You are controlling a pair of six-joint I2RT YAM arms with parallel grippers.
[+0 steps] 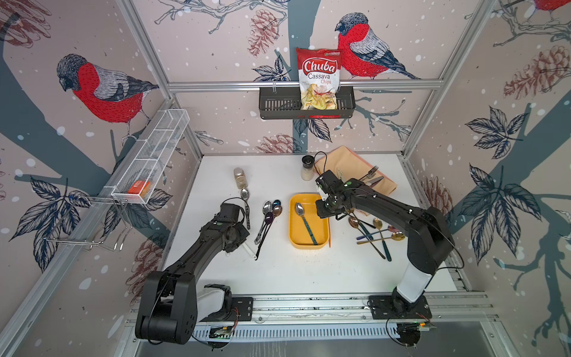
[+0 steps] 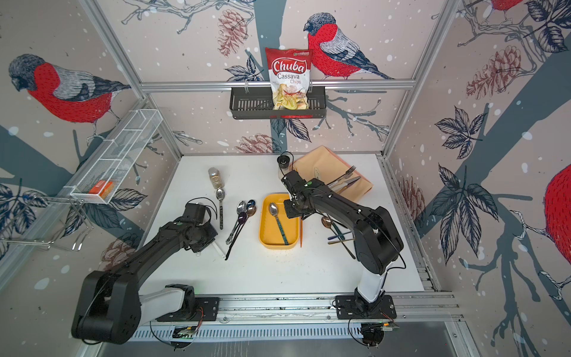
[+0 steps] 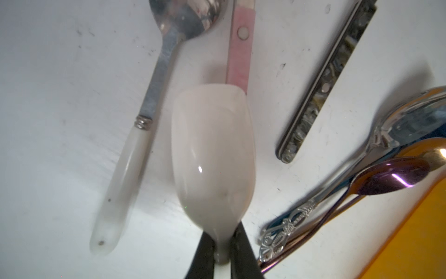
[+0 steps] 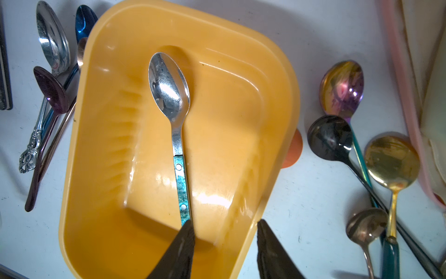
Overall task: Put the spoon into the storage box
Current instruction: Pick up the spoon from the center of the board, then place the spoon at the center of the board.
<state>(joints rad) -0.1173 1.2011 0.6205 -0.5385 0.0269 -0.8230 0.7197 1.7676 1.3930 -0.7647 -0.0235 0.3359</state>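
The yellow storage box sits mid-table in both top views. A steel spoon with a teal handle lies inside it. My right gripper hangs open over the box's right wall, one finger inside and one outside, holding nothing. Left of the box, my left gripper is shut on the neck of a white spoon. That spoon's handle sticks out from under the left wrist.
Several spoons lie between the left gripper and the box, more lie to its right. A patterned-handle spoon, a white-handled spoon, two jars and a napkin with a fork are around.
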